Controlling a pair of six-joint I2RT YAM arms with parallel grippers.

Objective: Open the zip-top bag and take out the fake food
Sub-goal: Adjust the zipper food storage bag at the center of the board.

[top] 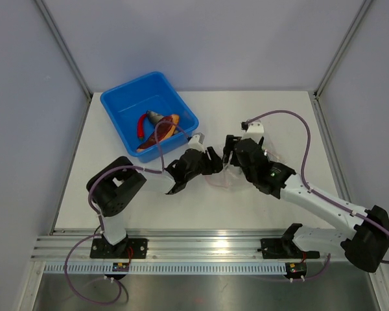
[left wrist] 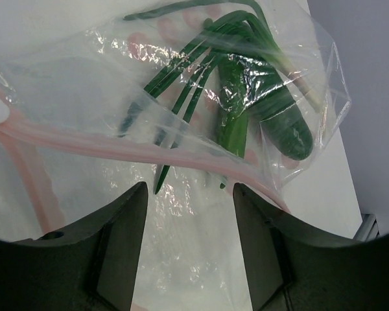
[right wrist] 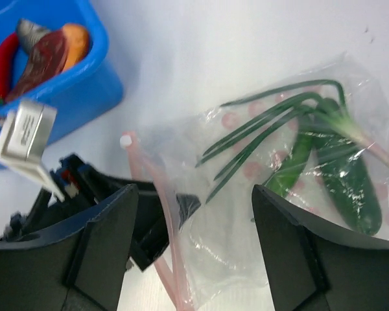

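The zip-top bag (top: 223, 178) lies on the white table between my two grippers. It is clear and crinkly, and its pink zip strip (left wrist: 117, 146) also shows in the right wrist view (right wrist: 159, 194). Inside it are fake food pieces: a green onion (left wrist: 194, 71) and a dark green vegetable (left wrist: 282, 120). My left gripper (top: 211, 162) is open, with bag plastic lying between its fingers (left wrist: 126, 227). My right gripper (top: 230, 152) is open and wide, just above the bag's zip end (right wrist: 194, 194). A left fingertip (right wrist: 185, 207) shows through the plastic by the strip.
A blue tub (top: 120, 103) stands at the back left and holds a grey fish, a red chili and an orange-brown piece (top: 157, 126). It also shows in the right wrist view (right wrist: 84, 91). The left arm's cable and white connector (right wrist: 26, 133) lie close to the tub.
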